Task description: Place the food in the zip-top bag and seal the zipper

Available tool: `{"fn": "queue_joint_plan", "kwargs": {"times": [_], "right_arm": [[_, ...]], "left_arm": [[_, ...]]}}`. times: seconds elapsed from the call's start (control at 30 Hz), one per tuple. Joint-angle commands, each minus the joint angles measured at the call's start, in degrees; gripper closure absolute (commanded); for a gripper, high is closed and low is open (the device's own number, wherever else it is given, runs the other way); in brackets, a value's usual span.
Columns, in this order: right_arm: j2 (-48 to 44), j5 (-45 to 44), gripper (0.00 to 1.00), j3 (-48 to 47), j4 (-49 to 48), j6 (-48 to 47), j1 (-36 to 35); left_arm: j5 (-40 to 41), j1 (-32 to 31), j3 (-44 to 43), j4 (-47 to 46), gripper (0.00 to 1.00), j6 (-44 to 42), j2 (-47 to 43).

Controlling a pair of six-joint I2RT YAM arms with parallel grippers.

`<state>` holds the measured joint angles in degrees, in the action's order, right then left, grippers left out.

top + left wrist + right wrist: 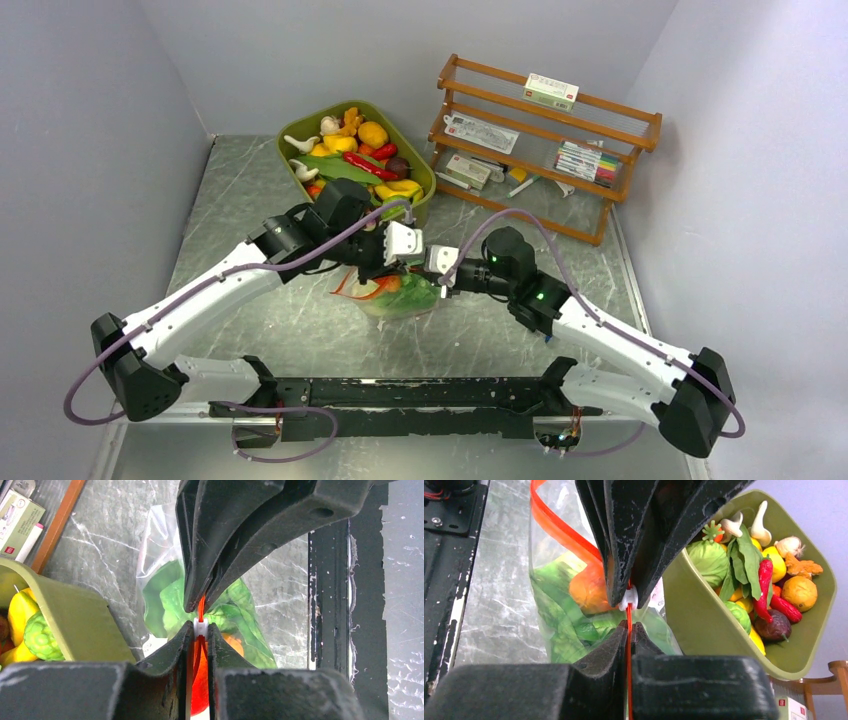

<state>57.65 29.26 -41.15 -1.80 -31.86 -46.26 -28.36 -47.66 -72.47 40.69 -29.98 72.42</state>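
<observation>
Left fingers (235, 535) and right fingers (639, 525) are each pinched tight on the zipper (559, 527), atop the bag (156, 535) holding lettuce (167, 597), on the worktop (250, 195).

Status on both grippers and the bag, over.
Left gripper shut on zipper. Right gripper shut on zipper too. Zip-top bag holds lettuce, peach. Olive tub close by, not blocking.
</observation>
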Motion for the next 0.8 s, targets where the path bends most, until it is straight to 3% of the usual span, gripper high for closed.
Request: {"fn": "queue_joint_plan", "kwargs": {"times": [0.0,0.33,0.77], "right_arm": [[-4.15,-7.69,1.0,5.52,-11.24,4.0,0.03],[-11.63,-16.01,1.0,13.71,-17.53,9.03,2.33],[-11.31,-15.49,1.0,15.94,-19.33,11.04,5.93]], "left_arm": [[-1.01,-0.32,1.54,-2.4,0.93,0.41,-4.24],[6.68,-0.05,6.25,1.63,0.93,1.53,-10.08],[10.04,0.54,7.74,3.96,0.93,2.59,-12.67]]}}
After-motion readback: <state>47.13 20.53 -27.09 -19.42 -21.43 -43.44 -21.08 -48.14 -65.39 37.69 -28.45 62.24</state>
